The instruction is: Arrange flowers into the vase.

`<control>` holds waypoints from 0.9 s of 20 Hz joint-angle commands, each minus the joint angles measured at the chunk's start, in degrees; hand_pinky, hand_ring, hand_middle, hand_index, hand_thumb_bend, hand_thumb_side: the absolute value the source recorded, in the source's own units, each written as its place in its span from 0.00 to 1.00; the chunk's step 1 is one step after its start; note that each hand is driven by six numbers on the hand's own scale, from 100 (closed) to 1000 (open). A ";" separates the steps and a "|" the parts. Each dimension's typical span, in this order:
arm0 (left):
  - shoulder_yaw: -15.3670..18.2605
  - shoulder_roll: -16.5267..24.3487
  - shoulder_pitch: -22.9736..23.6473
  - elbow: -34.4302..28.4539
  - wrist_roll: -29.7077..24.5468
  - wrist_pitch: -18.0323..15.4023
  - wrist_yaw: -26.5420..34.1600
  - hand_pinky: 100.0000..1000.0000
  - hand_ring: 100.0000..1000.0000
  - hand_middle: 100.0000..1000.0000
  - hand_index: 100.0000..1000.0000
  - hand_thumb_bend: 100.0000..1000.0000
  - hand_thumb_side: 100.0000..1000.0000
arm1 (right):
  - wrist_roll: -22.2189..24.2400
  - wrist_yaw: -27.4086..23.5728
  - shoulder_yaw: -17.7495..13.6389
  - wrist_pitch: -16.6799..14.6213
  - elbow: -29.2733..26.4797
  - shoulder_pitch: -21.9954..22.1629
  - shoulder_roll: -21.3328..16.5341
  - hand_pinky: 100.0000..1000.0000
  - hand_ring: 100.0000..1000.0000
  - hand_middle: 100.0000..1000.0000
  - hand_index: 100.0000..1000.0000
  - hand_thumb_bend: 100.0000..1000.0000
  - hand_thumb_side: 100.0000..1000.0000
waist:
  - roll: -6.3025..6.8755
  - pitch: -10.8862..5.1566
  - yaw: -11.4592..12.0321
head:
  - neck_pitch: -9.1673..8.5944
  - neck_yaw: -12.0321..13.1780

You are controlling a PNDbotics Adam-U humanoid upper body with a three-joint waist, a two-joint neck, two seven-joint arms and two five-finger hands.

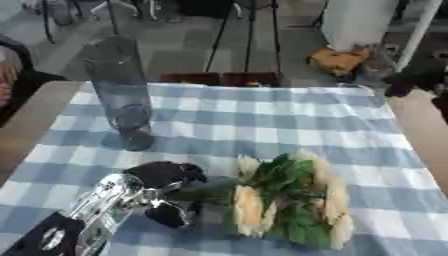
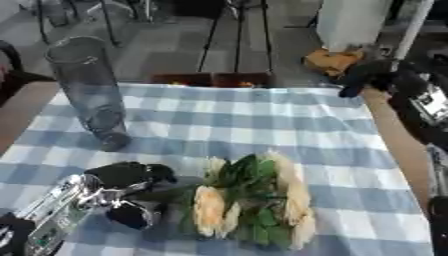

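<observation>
beside left hand (image 1: 162,187), fingers open round stems of flowers (image 1: 289,200): pickup step; next needs grasp and lift toward vase (image 1: 118,90) beyond hand.

Tablecloth (image 1: 262,120) blue-white checked; flowers (image 1: 289,200) cream, green leaves; vase (image 1: 118,85) clear grey; robot hand (image 1: 162,187) black, silver.

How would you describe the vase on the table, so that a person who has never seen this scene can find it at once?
Start from the blue and white checked tablecloth that covers the table. Look at its far left part, away from the flower bunch that the left robot hand is about to grasp near the front edge. The vase stands there upright: a tall, clear glass cylinder, the only standing thing on the cloth, and empty.
</observation>
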 commanded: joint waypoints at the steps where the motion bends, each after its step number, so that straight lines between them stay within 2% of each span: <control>1: 0.24 0.09 -0.48 1.36 0.15 0.01 -0.76 0.49 0.66 0.83 0.92 0.00 0.49 | 2.88 -0.36 -0.61 -3.27 -0.13 -0.50 -1.36 0.75 0.57 0.46 0.76 0.00 1.00 | -0.12 -0.54 -0.11 | -0.72 0.24; 2: 0.21 0.01 -0.49 1.54 0.14 -0.09 -0.86 0.49 0.66 0.83 0.92 0.00 0.49 | 2.87 -0.39 -0.62 -3.32 -0.09 -0.50 -1.38 0.75 0.57 0.46 0.76 0.00 1.00 | -0.13 -0.51 -0.11 | -0.72 0.27; 3: 0.19 -0.04 -0.49 1.69 0.14 -0.19 -0.95 0.46 0.61 0.75 0.89 0.00 0.49 | 2.86 -0.41 -0.63 -3.36 -0.05 -0.50 -1.39 0.75 0.57 0.46 0.76 0.00 1.00 | -0.14 -0.49 -0.12 | -0.75 0.28; 5: 0.10 -0.18 -0.43 2.01 0.18 -0.37 -1.24 0.44 0.58 0.72 0.88 0.01 0.48 | 2.82 -0.42 -0.65 -3.42 0.04 -0.52 -1.40 0.75 0.57 0.46 0.76 0.00 1.00 | -0.18 -0.46 -0.15 | -0.82 0.29; 6: 0.08 -0.25 -0.42 2.19 0.25 -0.44 -1.40 0.39 0.53 0.65 0.85 0.02 0.48 | 2.79 -0.43 -0.65 -3.45 0.06 -0.51 -1.40 0.75 0.57 0.46 0.76 0.00 1.00 | -0.18 -0.45 -0.15 | -0.83 0.31; 7: 0.05 -0.32 -0.41 2.39 0.36 -0.51 -1.57 0.37 0.51 0.62 0.84 0.02 0.48 | 2.77 -0.45 -0.66 -3.46 0.08 -0.50 -1.40 0.75 0.56 0.46 0.76 0.00 1.00 | -0.18 -0.44 -0.16 | -0.85 0.34; 10: 0.05 -0.54 -0.37 3.13 0.85 -0.68 -2.34 0.33 0.47 0.57 0.81 0.02 0.46 | 2.65 -0.47 -0.73 -3.47 0.16 -0.40 -1.41 0.75 0.56 0.46 0.76 0.00 1.00 | -0.21 -0.39 -0.23 | -0.99 0.36; 12: 0.08 -0.72 -0.37 3.70 1.27 -0.83 -3.09 0.29 0.44 0.56 0.80 0.04 0.45 | 2.62 -0.44 -0.78 -3.54 0.27 -0.35 -1.46 0.75 0.56 0.46 0.76 0.00 1.00 | -0.23 -0.35 -0.26 | -1.03 0.39; 15: 0.30 -1.15 -0.34 5.22 1.63 -1.17 -4.44 0.29 0.45 0.57 0.80 0.07 0.45 | 2.57 -0.45 -0.87 -3.59 0.30 -0.30 -1.45 0.75 0.56 0.46 0.76 0.00 1.00 | -0.25 -0.28 -0.31 | -1.10 0.54; 18: 0.66 -1.58 -0.18 7.08 1.93 -1.54 -5.37 0.24 0.42 0.53 0.76 0.06 0.42 | 2.19 -0.44 -1.06 -3.50 0.33 -0.24 -1.46 0.75 0.56 0.46 0.76 0.00 1.00 | -0.25 -0.22 -0.35 | -1.09 0.54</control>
